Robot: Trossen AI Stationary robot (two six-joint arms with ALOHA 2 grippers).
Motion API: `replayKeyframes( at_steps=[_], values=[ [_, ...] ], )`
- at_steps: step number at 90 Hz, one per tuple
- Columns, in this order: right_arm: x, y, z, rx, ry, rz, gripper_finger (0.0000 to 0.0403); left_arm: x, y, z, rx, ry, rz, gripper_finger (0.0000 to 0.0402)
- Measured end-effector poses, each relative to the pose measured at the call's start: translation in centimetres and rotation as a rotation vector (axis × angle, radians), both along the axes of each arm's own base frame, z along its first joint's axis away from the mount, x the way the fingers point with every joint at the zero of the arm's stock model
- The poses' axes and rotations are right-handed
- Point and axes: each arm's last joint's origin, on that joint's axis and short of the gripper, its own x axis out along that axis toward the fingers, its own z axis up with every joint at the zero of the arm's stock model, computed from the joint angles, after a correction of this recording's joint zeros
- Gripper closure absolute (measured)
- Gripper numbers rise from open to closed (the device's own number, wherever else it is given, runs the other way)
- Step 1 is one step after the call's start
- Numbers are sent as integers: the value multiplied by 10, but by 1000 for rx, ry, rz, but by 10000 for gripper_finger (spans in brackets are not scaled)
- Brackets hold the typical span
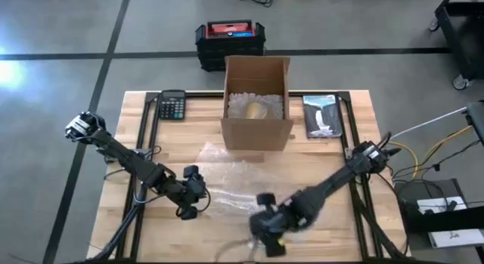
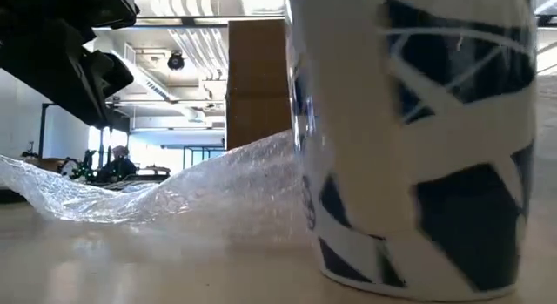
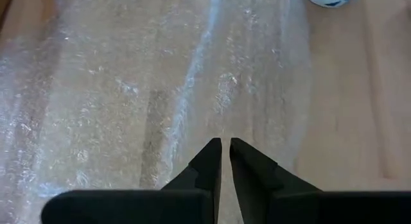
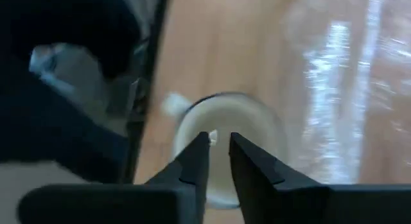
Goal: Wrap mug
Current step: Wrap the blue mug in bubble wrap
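Looking down from above, the bubble wrap (image 1: pixel 227 177) lies spread across the middle of the table (image 1: pixel 333 154), in front of an open cardboard box (image 1: pixel 257 105). The left gripper (image 1: pixel 193 206) sits at the sheet's near-left edge; the right gripper (image 1: pixel 265 237) hangs over the mug by the front edge.

At table height, the mug (image 2: pixel 418 138) — white with dark blue shapes — stands upright, the wrap rising just beside it.

Past the left wrist, the fingers are nearly closed, holding nothing, over the sheet.

Past the right wrist, narrow fingers are over the mug's open mouth — whether they grip its rim, I cannot tell. I'd say carry the mug well onto the sheet, not just its edge.
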Motion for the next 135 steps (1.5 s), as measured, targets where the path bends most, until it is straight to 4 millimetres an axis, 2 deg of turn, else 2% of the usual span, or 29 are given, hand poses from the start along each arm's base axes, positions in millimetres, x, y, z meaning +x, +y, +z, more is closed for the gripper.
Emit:
replayKeyframes(
  at_steps=[11,24,33,45,52,59,76,80,86,94,102,110,121,135],
  values=[
    [-6,18,-14,-86,-31,10,269,0,0,0,-7,2,1,381],
    [-4,24,-34,-89,25,32,211,0,-1,0,-14,-1,-1,381],
    [-1,26,-49,-76,79,40,188,0,-1,0,-21,1,-6,381],
    [1,27,-58,-100,87,52,178,0,-1,0,-26,2,-2,381],
    [3,25,-66,-150,95,59,191,0,-1,0,-27,0,-2,381],
    [5,24,-72,-173,109,84,223,1,-2,1,-30,-4,-3,381],
    [0,23,-68,-178,136,94,366,0,-2,1,-29,-5,-7,381],
    [-3,22,-64,-166,153,100,385,0,-2,1,-27,-5,-10,381],
    [-3,24,-46,-144,125,112,385,0,-2,1,-26,-5,-11,381],
    [-2,24,-9,-98,58,112,379,0,-2,1,-25,-4,-11,381],
    [-3,23,25,-80,-16,133,391,0,-2,1,-25,-4,-12,381],
    [0,18,44,-170,-108,119,395,0,-2,-1,-29,-9,-12,381],
    [8,-11,43,-352,-89,16,393,-5,0,-13,-48,34,-27,381],
    [32,-58,3,-420,77,-82,394,-19,5,-38,-125,144,-1,381]
  ],
)
